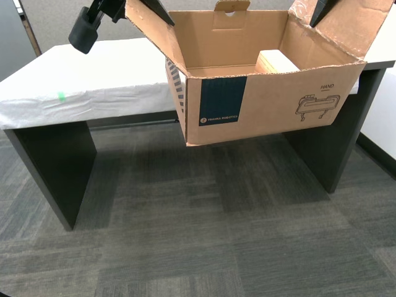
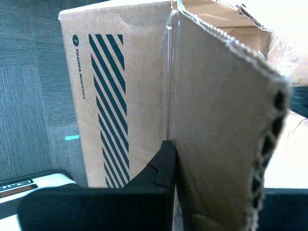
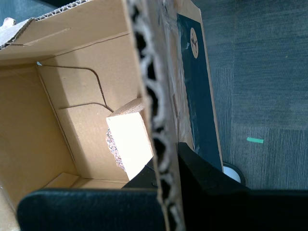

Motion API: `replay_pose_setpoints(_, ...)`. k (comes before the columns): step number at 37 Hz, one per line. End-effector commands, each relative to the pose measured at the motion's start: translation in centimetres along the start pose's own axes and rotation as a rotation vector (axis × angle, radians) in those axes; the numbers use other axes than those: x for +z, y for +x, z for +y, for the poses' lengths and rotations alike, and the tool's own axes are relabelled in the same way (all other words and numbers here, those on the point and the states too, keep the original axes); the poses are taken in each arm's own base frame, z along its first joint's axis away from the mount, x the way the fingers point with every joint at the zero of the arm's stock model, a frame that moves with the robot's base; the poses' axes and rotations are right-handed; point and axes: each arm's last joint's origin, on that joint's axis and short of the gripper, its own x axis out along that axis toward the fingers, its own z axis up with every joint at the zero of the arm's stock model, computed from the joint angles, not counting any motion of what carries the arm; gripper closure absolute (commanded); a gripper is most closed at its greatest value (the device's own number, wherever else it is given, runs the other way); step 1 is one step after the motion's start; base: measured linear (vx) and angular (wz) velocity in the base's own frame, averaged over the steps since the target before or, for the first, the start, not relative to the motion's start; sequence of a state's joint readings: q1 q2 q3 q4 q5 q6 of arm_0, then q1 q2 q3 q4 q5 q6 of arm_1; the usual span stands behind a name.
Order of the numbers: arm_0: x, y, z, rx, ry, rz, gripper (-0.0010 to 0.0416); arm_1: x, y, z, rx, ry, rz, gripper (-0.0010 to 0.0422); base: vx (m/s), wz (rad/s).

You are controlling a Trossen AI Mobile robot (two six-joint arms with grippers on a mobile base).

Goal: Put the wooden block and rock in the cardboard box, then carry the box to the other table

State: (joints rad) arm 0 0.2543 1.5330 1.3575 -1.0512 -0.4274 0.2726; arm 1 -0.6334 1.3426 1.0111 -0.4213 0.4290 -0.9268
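Observation:
The cardboard box (image 1: pixel 272 99) hangs in the air in front of the other table (image 1: pixel 93 77), above the carpet. My second gripper (image 2: pixel 174 166) is shut on the flap of the box (image 2: pixel 134 72) above its striped side, at the exterior view's left (image 1: pixel 151 7). My first gripper (image 3: pixel 166 166) is shut on the flap of the box (image 3: pixel 72 96) at the opposite end, at the exterior view's right (image 1: pixel 322 11). The wooden block (image 3: pixel 129 142) lies inside on the box floor, and its top shows over the front wall (image 1: pixel 277 60). A rough speckled lump, the rock (image 3: pixel 110 148), peeks out beside it.
The table has a wrinkled white sheet with a green tape mark (image 1: pixel 60 96) and dark legs (image 1: pixel 55 167). Grey carpet lies below, with a small green tape mark (image 3: pixel 255 140). A dark baseboard and a white wall stand at the exterior view's right (image 1: pixel 380 124).

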Motion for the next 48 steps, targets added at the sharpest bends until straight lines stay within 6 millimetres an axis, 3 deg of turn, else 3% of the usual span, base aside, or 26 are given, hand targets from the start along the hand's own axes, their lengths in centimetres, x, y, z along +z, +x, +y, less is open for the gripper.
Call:
replay_pose_setpoints(1, 0.00, -0.04, 0.22, 0.036, 0.006, 0.005, 0.0406, 0.08, -0.02, -0.35, -0.034, -0.008, 0.001, 0.0412, 0.109, -0.023)
replay_pose_setpoints(10, 0.00, -0.04, 0.23, 0.036, 0.006, 0.005, 0.0406, 0.29, -0.03, -0.49, -0.036, -0.082, -0.036, 0.0412, 0.108, -0.009)
replay_pose_setpoints(48, -0.04, -0.04, 0.15, 0.014, -0.048, 0.004, 0.0406, 0.62, -0.05, -0.60, -0.021, -0.071, -0.109, 0.0412, 0.105, -0.006)
